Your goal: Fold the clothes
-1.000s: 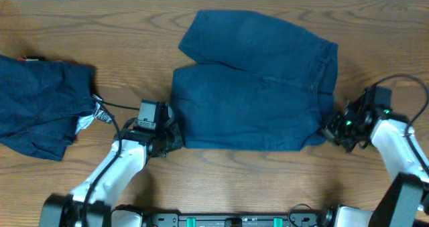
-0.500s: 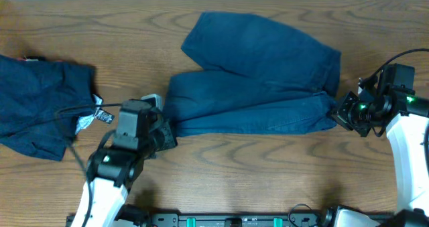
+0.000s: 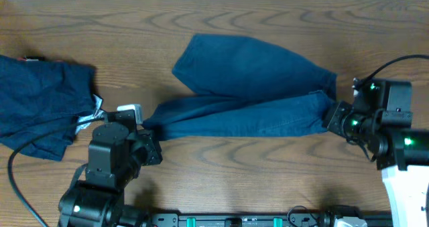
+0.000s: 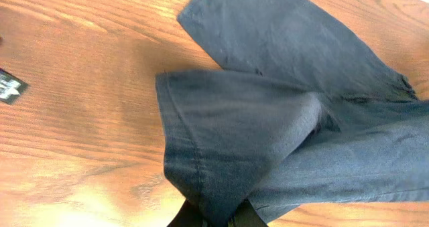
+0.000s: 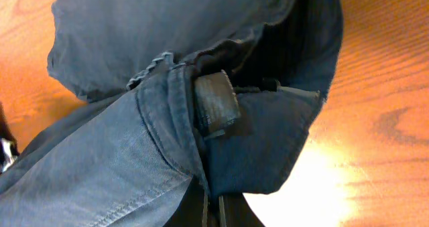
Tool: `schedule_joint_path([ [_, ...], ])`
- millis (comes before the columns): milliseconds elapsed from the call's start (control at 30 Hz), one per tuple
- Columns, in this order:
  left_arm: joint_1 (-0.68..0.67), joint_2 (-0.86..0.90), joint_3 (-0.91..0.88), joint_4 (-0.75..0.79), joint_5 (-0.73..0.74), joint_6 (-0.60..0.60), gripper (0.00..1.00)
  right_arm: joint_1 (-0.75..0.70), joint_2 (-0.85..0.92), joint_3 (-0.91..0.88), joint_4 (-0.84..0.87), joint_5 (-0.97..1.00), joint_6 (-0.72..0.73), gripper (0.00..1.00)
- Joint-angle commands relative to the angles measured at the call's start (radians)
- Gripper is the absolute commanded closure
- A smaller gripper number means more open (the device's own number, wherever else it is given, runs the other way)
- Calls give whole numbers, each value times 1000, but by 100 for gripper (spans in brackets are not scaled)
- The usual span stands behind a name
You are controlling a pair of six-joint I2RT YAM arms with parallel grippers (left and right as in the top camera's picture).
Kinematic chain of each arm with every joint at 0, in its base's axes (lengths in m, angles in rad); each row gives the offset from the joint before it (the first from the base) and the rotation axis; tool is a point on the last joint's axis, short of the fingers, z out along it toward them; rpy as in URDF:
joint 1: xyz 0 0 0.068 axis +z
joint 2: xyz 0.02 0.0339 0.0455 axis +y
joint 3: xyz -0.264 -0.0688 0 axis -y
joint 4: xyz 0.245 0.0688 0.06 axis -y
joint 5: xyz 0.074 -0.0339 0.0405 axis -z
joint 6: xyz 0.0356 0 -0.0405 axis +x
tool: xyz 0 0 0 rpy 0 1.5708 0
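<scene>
Far left: second navy garment (image 3: 37, 106) is lying bunched at the table (image 3: 268, 180) edge, with a white tag (image 3: 90, 120) showing on its right side. Left gripper (image 3: 149, 133) is clenching a leg hem of the navy shorts (image 3: 248, 86), which are stretching across mid-table between both arms. Right gripper (image 3: 331, 116) is clamping the waistband end, just beside a dark tab (image 5: 216, 101).

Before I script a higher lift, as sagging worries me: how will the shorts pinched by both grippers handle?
Likely floppy: the shorts droop and crease between the left gripper and right gripper. Probably light, since two pinched corners carry the raised edge. Slipping seems unlikely; thick seams run into both grips.
</scene>
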Motion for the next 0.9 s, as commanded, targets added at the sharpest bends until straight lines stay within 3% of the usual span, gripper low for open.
schedule_joint_path([
  [0, -9, -31, 26, -6, -56, 69, 94, 64, -50, 26, -14, 93, 60, 99],
  [300, -92, -55, 32, -56, -61, 70, 94, 207, -144, 26, -130, 201, 194, 99],
  [500, -99, -39, 31, 16, -147, 105, 94, 247, -180, 26, -203, 333, 310, 99],
  [867, -99, 227, 32, 221, -191, 185, 94, 247, -182, 26, -293, 412, 460, 99],
])
